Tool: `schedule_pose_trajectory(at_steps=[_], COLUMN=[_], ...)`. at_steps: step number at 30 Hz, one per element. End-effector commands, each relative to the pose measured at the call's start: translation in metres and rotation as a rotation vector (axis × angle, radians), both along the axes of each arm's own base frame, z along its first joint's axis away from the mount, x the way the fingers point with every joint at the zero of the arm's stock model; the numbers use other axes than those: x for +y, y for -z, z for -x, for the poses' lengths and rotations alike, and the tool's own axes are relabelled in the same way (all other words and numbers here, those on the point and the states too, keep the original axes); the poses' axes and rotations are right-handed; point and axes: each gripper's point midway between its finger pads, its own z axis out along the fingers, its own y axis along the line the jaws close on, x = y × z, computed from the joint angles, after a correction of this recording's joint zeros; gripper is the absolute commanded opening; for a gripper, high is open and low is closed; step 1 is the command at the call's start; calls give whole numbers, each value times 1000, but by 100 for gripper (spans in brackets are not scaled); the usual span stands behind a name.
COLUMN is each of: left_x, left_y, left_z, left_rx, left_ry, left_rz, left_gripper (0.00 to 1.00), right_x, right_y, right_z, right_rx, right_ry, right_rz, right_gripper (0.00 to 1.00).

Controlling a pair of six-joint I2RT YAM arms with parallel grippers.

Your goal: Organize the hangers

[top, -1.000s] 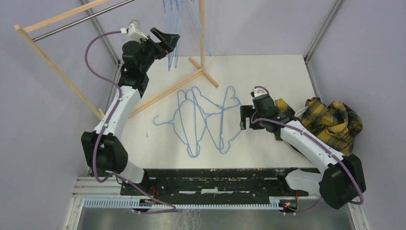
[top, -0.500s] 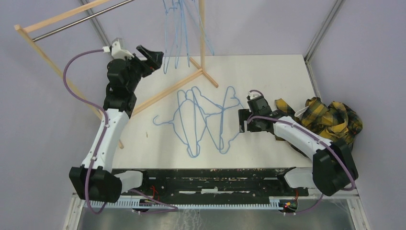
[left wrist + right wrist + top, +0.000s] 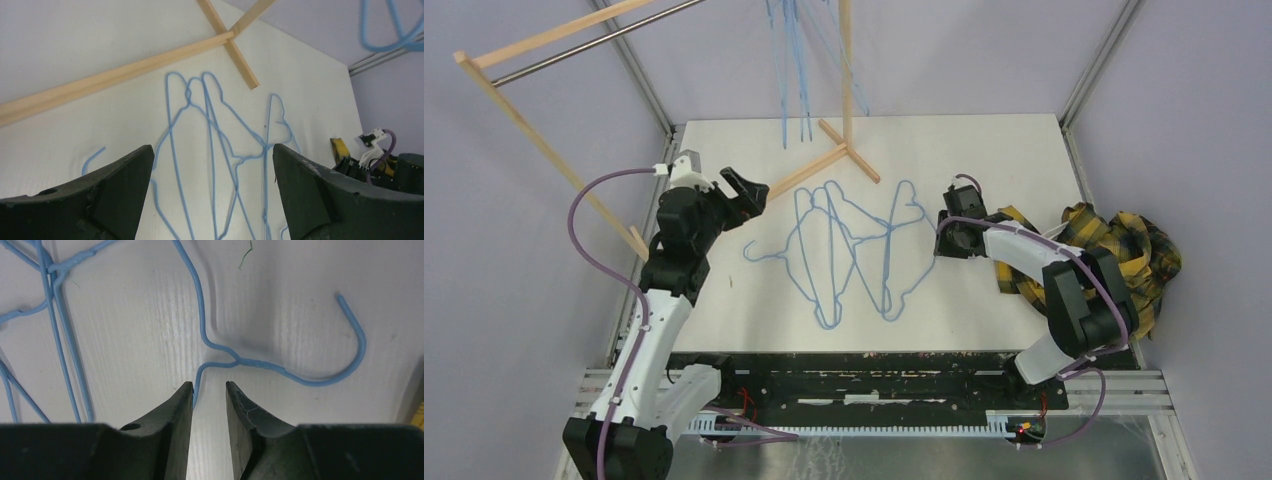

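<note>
Several light-blue wire hangers [image 3: 854, 250] lie overlapped in the middle of the white table [image 3: 984, 150]. More hangers [image 3: 794, 70] hang from the rack at the back. My right gripper [image 3: 942, 238] is down at the rightmost hanger. In the right wrist view its jaws [image 3: 209, 387] are narrowed with a gap left. That hanger's wire [image 3: 202, 335], just below the twisted neck and hook [image 3: 350, 355], runs in along the left finger [image 3: 182, 405]. My left gripper [image 3: 746, 190] hovers wide open over the table's left side, and the left wrist view [image 3: 211, 147] shows it empty above the pile [image 3: 210, 115].
A wooden rack with a metal rod [image 3: 584, 45] stands at the back left, its upright post [image 3: 846, 70] and base beams [image 3: 809, 172] on the table. A yellow plaid cloth [image 3: 1114, 250] lies at the right edge, beside the right arm.
My left arm has swung down and back from the hanging hangers to the table's left side. My right gripper's jaws have narrowed around the hanger's wire.
</note>
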Motion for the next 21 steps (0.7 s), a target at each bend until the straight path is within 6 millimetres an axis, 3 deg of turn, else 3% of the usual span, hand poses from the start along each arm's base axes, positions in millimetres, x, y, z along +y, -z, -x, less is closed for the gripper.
schedule_pose_trajectory(at_steps=[1,6,10,12,15,21], left_x=[-4,-17,-41,-56,-80,-116], left_y=[29,48,59,64,72,94], left_z=[12,17,20,24,33,53], left_rx=[44,68,89,97,91,82], left_ry=[39,68,117,153,223,342], left_rz=[-57,-73,-148,-184,-208,-202], left_gripper=[95,94,94,93,93,93], right_x=[25,28,25,20,12,6], right_y=[-6,5,15,19,25,27], right_z=[-21,-24,-24,-23,-21,-14], right_rx=[-34,-16,3,4,6,-7], right_ry=[32,59,75,76,80,77], right_rz=[-125,-140,-119,-95,-51,-37], right_gripper=[38,40,41,33,4,0])
